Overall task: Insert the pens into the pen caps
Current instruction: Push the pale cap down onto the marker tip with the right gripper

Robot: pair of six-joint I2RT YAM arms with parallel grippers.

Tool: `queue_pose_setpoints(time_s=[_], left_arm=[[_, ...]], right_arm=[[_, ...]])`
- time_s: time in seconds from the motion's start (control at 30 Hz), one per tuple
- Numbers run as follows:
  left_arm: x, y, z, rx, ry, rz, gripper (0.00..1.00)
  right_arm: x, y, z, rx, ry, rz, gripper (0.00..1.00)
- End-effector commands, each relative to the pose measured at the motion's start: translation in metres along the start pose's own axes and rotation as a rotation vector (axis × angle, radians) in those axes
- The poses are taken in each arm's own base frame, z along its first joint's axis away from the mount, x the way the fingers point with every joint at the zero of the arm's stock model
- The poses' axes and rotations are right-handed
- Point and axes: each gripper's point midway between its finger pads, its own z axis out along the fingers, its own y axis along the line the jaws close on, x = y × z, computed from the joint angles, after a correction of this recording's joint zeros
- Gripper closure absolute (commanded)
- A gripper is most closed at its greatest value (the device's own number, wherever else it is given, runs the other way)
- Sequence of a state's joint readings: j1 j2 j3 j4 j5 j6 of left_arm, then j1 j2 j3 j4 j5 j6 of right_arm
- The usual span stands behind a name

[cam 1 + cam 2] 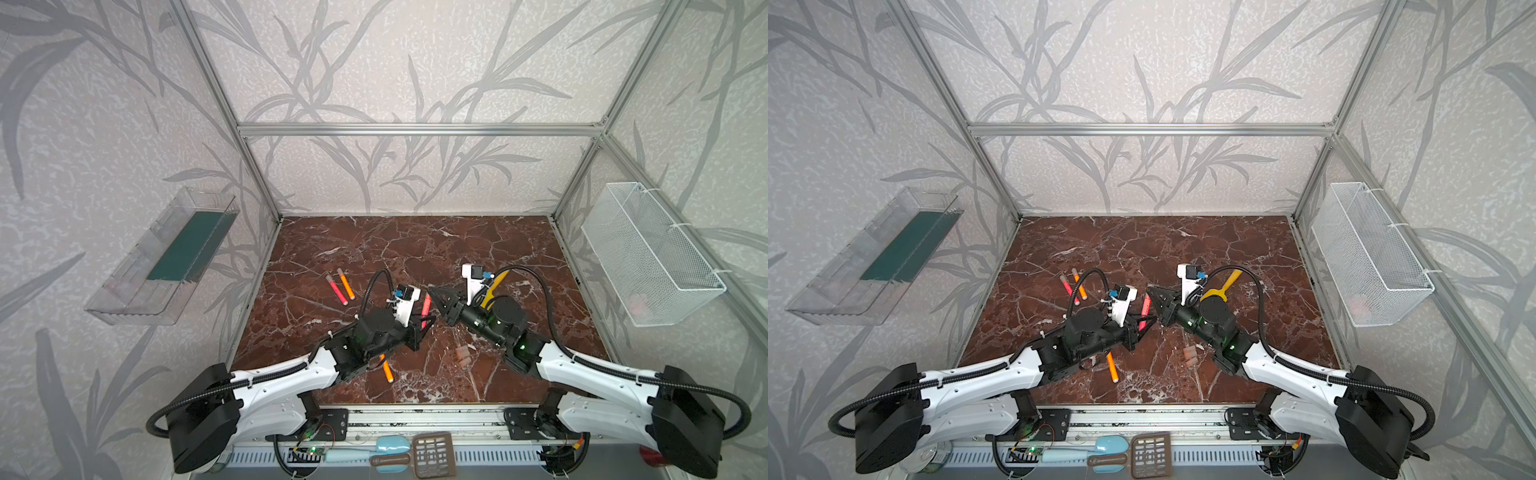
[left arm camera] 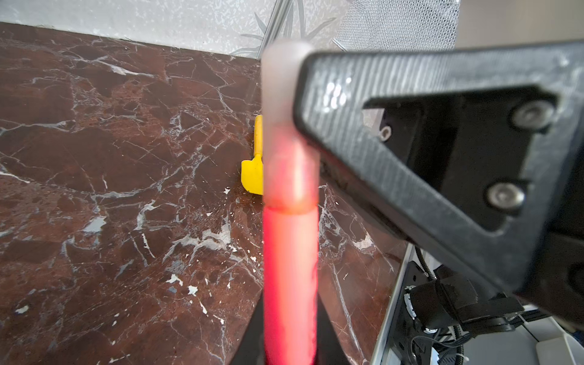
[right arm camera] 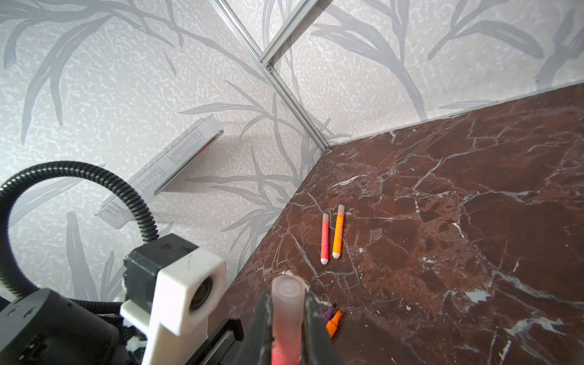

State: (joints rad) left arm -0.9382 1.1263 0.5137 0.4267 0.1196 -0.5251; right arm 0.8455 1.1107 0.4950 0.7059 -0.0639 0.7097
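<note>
My left gripper (image 1: 424, 321) is shut on a red-pink pen (image 1: 425, 306) held above the table's middle, seen close in the left wrist view as pen (image 2: 289, 268) between my left gripper (image 2: 290, 354). A translucent pen cap (image 2: 281, 94) sits over its far end, red showing through it. My right gripper (image 1: 431, 290) meets it there and is shut on the cap (image 3: 288, 303). A red pen (image 1: 336, 289) and an orange pen (image 1: 345, 284) lie capped at the left. Another orange pen (image 1: 386, 370) lies under my left arm. Loose caps (image 1: 462, 353) rest near my right arm.
A yellow spatula (image 1: 494, 282) lies behind my right wrist. A clear tray (image 1: 166, 257) hangs on the left wall and a white wire basket (image 1: 648, 257) on the right wall. Purple and orange pen tips (image 3: 331, 316) peek out beside my right fingers.
</note>
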Motion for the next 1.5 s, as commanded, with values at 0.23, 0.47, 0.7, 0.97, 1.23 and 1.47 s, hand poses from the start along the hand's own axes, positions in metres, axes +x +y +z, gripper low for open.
queue_pose_setpoints(time_s=[0.23, 0.47, 0.7, 0.97, 1.23, 1.47], left_arm=[[-0.054, -0.022, -0.007, 0.099, -0.190, -0.027, 1.00], [-0.041, -0.010, -0.006, 0.053, -0.154, 0.013, 1.00], [-0.013, 0.003, -0.002, 0.023, -0.089, 0.110, 1.00], [0.020, 0.000, 0.006, 0.064, 0.004, 0.234, 1.00], [0.037, -0.010, 0.015, 0.110, 0.059, 0.289, 1.00], [0.046, -0.015, 0.020, 0.119, 0.079, 0.316, 1.00]], right_arm=[[0.027, -0.002, -0.004, -0.007, 0.085, 0.007, 0.85], [0.017, -0.016, -0.017, 0.094, 0.052, -0.049, 0.59], [-0.008, -0.023, -0.044, 0.169, -0.058, -0.134, 0.30], [-0.021, -0.025, -0.060, 0.203, -0.107, -0.180, 0.22], [-0.013, -0.020, -0.044, 0.171, -0.051, -0.162, 0.28], [-0.006, -0.019, -0.031, 0.150, -0.014, -0.127, 0.46]])
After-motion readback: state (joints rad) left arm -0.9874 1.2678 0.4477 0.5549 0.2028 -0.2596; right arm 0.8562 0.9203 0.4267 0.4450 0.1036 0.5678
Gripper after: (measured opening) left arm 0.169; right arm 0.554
